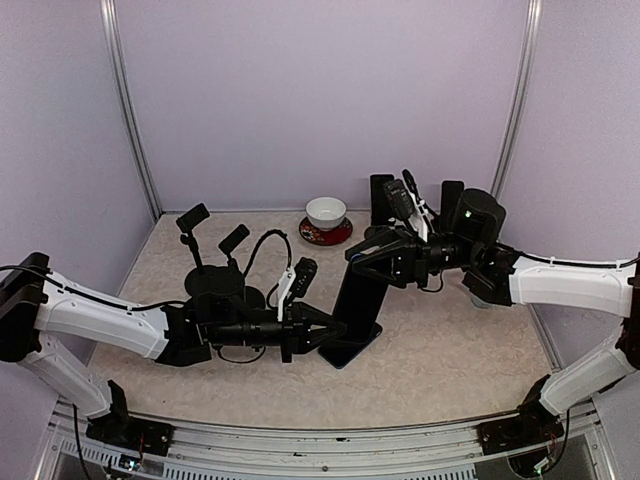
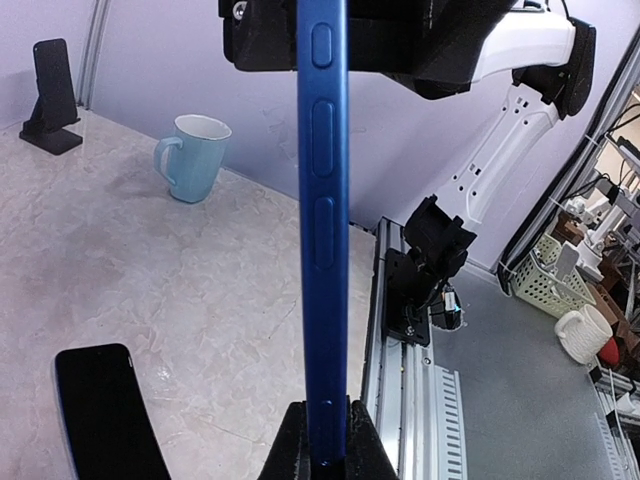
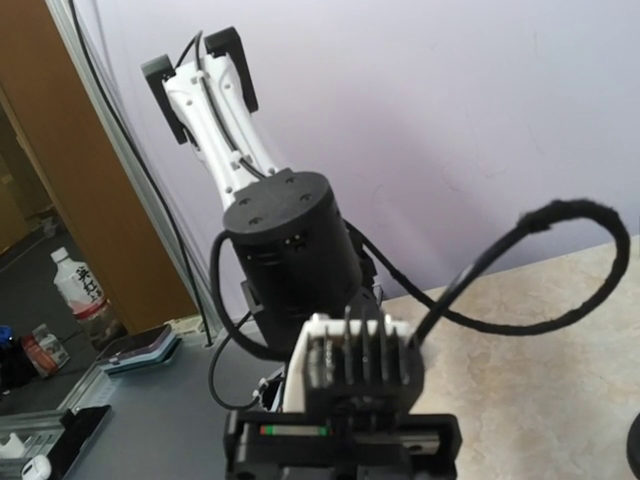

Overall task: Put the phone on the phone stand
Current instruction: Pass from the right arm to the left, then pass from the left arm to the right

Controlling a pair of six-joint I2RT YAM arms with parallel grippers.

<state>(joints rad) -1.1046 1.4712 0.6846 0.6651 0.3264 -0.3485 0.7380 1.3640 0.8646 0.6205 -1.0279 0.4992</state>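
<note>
Over marbled table [image 1: 450, 340], slim blue phone [image 2: 322, 200] upright; L gripper [image 2: 326, 440] clamps its base; R gripper [image 1: 362, 262] state unclear.

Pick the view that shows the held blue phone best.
Left wrist: the blue phone fills the frame edge-on, side buttons clear, its bottom pinched in the left gripper. Top external shows it only as a small dark upright slab. Right wrist doesn't show it.
</note>
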